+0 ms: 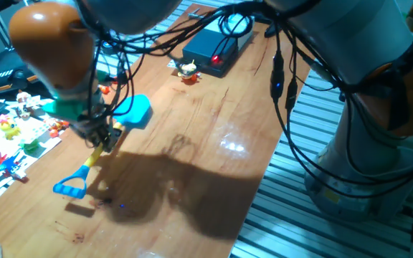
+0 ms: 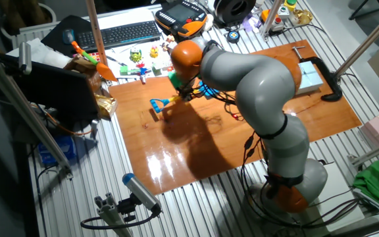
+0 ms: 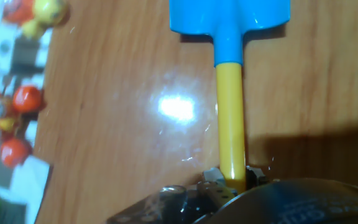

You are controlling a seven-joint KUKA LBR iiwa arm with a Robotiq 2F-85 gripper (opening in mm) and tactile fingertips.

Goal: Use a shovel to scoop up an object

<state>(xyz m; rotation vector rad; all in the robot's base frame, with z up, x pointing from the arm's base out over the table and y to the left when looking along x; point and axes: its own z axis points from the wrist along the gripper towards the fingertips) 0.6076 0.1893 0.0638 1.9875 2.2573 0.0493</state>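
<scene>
The shovel has a light-blue blade [image 1: 136,111], a thin yellow shaft [image 1: 95,155] and a blue loop end [image 1: 70,188]. My gripper [image 1: 103,136] is shut on the yellow shaft, between blade and loop. In the hand view the shaft [image 3: 230,118] runs up from my gripper [image 3: 232,182] to the blade [image 3: 229,15]. The loop end [image 2: 158,105] shows beside the gripper [image 2: 176,97] in the other fixed view. The object, a tiny yellow figurine with red accents [image 1: 187,69], stands alone on the wood, well beyond the blade, near a black box.
A black box with a red light [image 1: 214,49] and cables sits at the table's far end. A white sheet [image 1: 16,140] with several small toys lies left of the shovel; red-and-white figures [image 3: 17,99] and a yellow toy [image 3: 45,11] show there. The table edge [image 1: 264,179] runs along the right.
</scene>
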